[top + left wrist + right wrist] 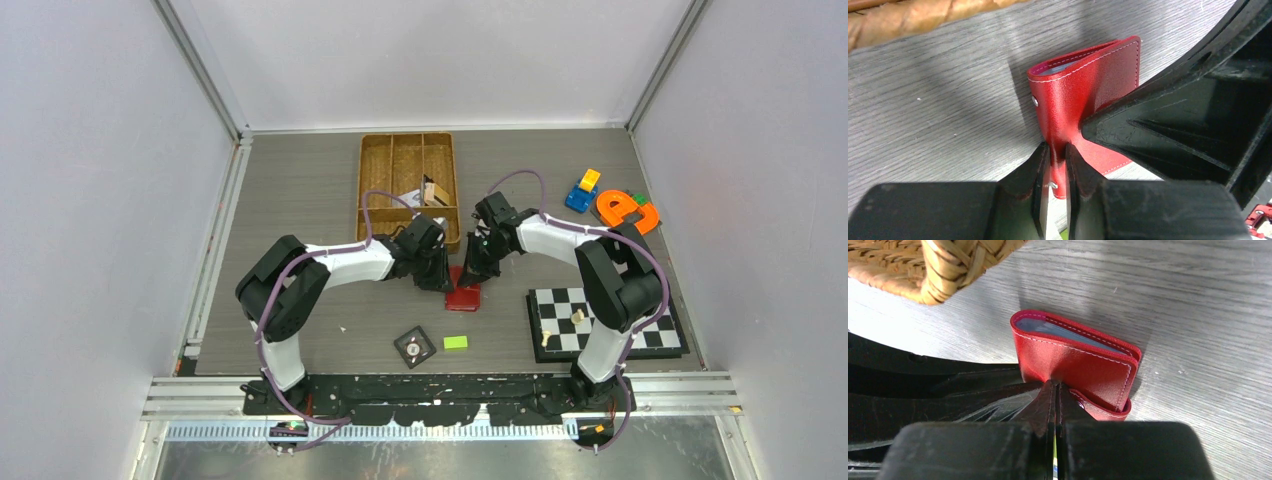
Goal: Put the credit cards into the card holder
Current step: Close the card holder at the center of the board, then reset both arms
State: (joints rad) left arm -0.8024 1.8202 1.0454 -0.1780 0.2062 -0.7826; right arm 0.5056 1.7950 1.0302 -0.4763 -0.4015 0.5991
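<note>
The red card holder lies folded on the table between my two grippers. In the left wrist view my left gripper is shut on the folded edge of the card holder. My right gripper is shut, its tips pressed against the cover of the card holder, which dimples there. A blue-grey layer shows inside the fold; I cannot tell card from pocket. Pale and tan flat pieces, perhaps the credit cards, lie in the woven tray. From above, the left gripper and right gripper meet over the holder.
A woven brown divided tray stands just behind the grippers, its rim close by in the wrist views. A black tile with a dial and a green block lie in front. A chessboard lies right; toys sit far right.
</note>
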